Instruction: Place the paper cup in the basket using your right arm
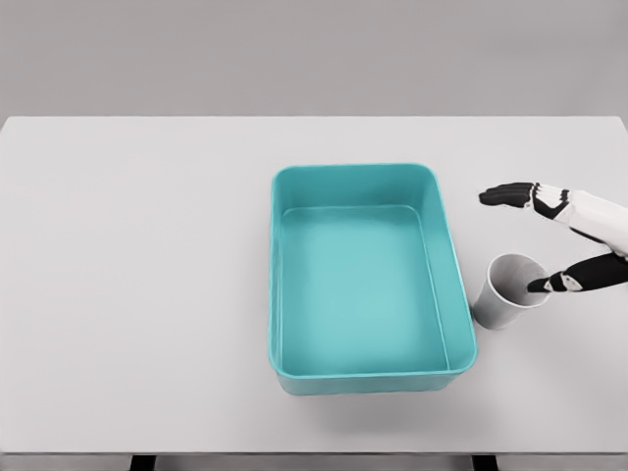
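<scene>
Paper cup (pixel 507 291) upright on white table (pixel 137 285) beside teal basket (pixel 368 275); right hand (pixel 579 235) fingers released, spread over it.

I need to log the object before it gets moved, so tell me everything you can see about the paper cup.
The paper cup is plain white, a tapered tube with an open round mouth and nothing visible inside. It stands upright on the white table, just right of the teal basket, close to its right wall but outside it. The right hand is spread around its rim: the thumb tip reaches over the mouth, the other fingers hover beyond it. Contact is unclear.
</scene>
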Robot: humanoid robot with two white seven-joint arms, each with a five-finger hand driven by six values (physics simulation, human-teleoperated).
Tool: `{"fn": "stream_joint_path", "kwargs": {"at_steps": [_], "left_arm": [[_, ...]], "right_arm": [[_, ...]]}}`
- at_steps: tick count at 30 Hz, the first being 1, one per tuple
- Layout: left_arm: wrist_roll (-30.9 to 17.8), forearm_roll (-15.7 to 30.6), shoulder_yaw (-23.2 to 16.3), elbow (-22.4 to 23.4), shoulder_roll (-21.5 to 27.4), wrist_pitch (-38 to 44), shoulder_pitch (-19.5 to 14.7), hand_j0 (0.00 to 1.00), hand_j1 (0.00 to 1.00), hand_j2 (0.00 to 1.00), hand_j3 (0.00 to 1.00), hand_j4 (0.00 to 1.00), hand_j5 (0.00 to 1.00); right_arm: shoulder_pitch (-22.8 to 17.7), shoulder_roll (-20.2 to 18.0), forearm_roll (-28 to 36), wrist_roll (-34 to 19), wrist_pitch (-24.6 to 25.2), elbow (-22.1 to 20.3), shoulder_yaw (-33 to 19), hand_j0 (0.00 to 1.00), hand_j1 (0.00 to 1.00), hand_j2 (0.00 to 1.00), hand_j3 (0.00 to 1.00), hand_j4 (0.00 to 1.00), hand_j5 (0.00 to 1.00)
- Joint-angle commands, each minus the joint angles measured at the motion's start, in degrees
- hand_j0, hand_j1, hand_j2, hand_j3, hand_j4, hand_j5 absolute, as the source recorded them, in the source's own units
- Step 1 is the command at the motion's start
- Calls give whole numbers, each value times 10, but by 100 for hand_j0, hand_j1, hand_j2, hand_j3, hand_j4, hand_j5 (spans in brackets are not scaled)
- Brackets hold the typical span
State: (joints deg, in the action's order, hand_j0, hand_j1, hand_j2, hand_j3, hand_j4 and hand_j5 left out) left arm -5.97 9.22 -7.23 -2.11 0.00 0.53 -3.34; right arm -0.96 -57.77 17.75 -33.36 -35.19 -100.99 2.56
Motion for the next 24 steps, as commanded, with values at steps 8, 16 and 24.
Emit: {"fn": "stream_joint_path", "kwargs": {"at_steps": [8, 16, 24], "left_arm": [[0, 0, -1, 0, 0, 0, 0, 100, 100, 100, 100, 100, 100], [0, 0, -1, 0, 0, 0, 0, 100, 100, 100, 100, 100, 100], [0, 0, 0, 0, 0, 0, 0, 100, 100, 100, 100, 100, 100]], "right_arm": [[-38, 6, 141, -16, 2, 16, -35, 100, 100, 100, 100, 100, 100], [-82, 35, 257, -16, 15, 62, -50, 100, 100, 100, 100, 100, 100], [-87, 115, 294, -16, 152, 72, -96, 100, 100, 100, 100, 100, 100]]}}
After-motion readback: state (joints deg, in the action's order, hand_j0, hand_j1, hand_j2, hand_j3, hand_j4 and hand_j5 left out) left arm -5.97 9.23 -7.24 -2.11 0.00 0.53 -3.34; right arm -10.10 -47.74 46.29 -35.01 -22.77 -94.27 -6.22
